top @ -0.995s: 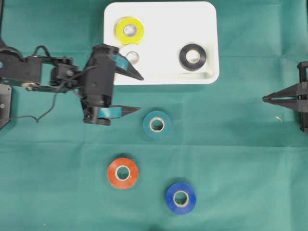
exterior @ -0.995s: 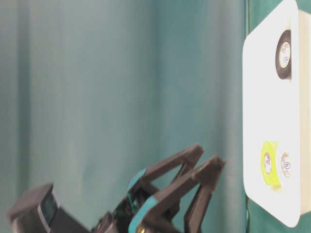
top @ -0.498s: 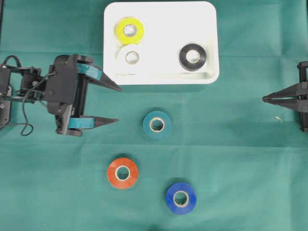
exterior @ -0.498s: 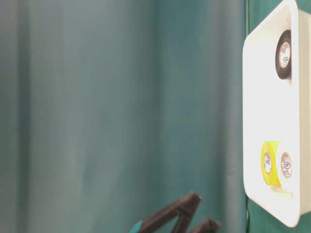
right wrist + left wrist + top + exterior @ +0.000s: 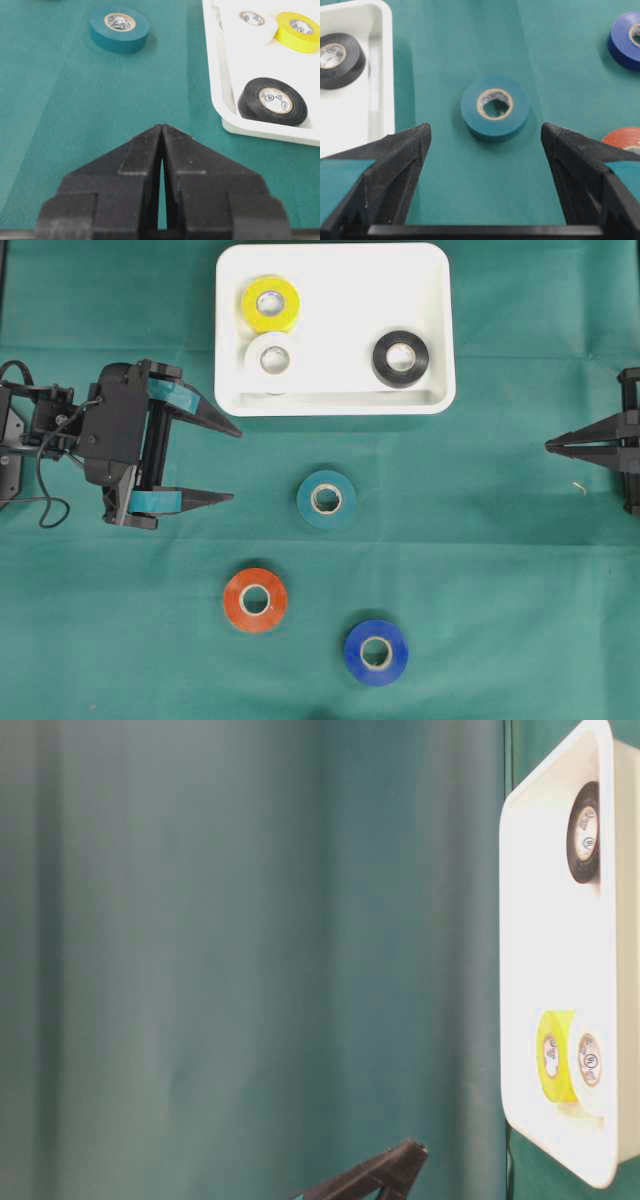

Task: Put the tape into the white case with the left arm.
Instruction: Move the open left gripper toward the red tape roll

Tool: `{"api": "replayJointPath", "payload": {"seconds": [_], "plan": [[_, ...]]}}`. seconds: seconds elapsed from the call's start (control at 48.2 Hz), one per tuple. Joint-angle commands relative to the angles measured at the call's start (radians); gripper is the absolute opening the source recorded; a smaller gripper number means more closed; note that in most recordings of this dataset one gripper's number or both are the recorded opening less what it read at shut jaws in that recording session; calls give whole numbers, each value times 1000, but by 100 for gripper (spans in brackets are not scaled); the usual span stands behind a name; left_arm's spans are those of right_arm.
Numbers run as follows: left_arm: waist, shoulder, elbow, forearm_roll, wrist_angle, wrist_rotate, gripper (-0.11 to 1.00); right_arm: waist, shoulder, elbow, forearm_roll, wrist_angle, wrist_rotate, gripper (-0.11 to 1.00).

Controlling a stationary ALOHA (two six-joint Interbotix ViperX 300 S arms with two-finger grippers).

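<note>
The white case (image 5: 330, 404) sits at the top middle and holds a yellow roll (image 5: 269, 303), a white roll (image 5: 271, 360) and a black roll (image 5: 400, 358). Three tape rolls lie on the green cloth: teal (image 5: 326, 499), red (image 5: 254, 599) and blue (image 5: 376, 651). My left gripper (image 5: 236, 465), with teal bands, is open and empty, left of the case and pointing right. In the left wrist view the teal roll (image 5: 494, 106) lies ahead, centred between the spread fingertips (image 5: 422, 135). My right gripper (image 5: 548, 446) is shut at the far right.
The case's front wall (image 5: 380, 100) runs along the left finger's side, with the black roll (image 5: 337, 52) just inside. The blue roll (image 5: 626, 39) and the red roll (image 5: 625, 140) lie to the right of the teal one. Loose black cables (image 5: 45, 505) trail at the left edge.
My left gripper has drawn back to the left, away from the case's front corner, still open and empty. The white roll it partly covered now shows whole. The right arm is still.
</note>
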Motion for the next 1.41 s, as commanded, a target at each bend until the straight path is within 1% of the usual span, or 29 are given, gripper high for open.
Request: {"api": "replayJointPath", "payload": {"seconds": [0.0, 0.187, 0.352, 0.767, 1.036, 1.202, 1.389], "plan": [[-3, -12, -11, 0, -9, 0, 90, 0, 6, -11, 0, -11, 2, -9], [-8, -5, -11, -2, -9, 0, 90, -2, 6, -11, -2, -11, 2, -9], [-31, 6, -14, 0, -9, 0, 89, -2, 6, -11, -2, -11, 2, -9], [-153, 17, -5, 0, -3, -2, 90, -2, 6, -11, -2, -11, 2, -9], [-166, 21, -3, -2, -2, -2, 89, -2, 6, -11, -2, -12, 2, -9], [-166, 66, -17, 0, -6, -2, 89, -2, 6, -11, -2, -11, 2, -9], [-183, 169, -55, -2, -5, -2, 89, -2, 6, -11, 0, -12, 2, -9]]}}
